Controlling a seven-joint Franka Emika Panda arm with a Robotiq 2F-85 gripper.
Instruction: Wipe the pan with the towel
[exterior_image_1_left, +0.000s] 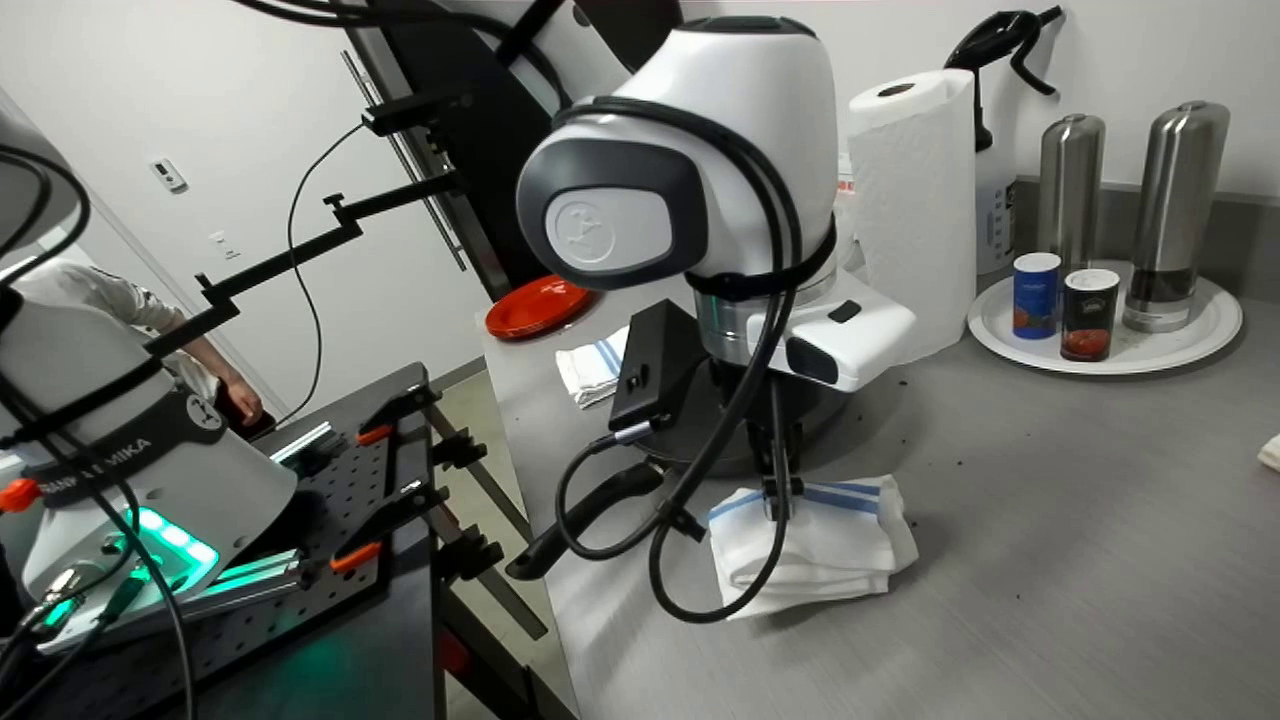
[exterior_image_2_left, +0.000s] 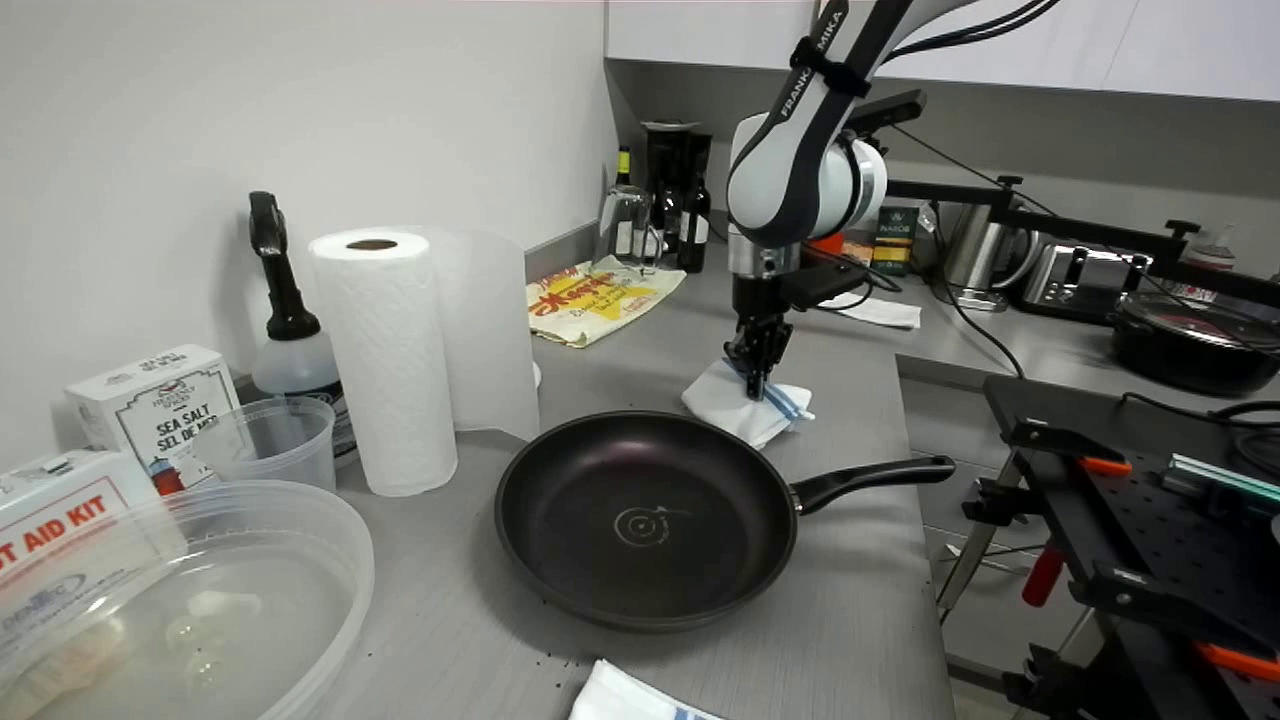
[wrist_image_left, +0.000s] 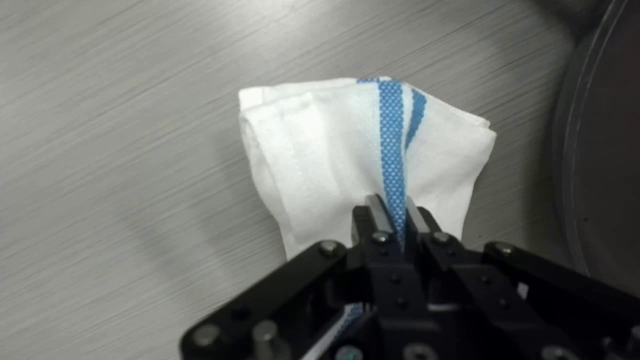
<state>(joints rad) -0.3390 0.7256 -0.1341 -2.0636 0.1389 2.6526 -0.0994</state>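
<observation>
Two fingers (wrist_image_left: 378, 212) clamp a blue-striped fold of the towel (wrist_image_left: 320, 165) on the grey, dark-specked table (exterior_image_2_left: 860, 605), just beside the pan (exterior_image_2_left: 640, 530); over near the white wall (exterior_image_2_left: 420, 110) I see a paper-towel roll (exterior_image_2_left: 388, 370).

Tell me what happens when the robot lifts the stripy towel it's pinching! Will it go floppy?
Probably floppy: the towel creases where the gripper pinches it. Its corners will likely droop, since they spread out beyond the grip. It might unfold a bit too, because its layers look loose along one side.
</observation>
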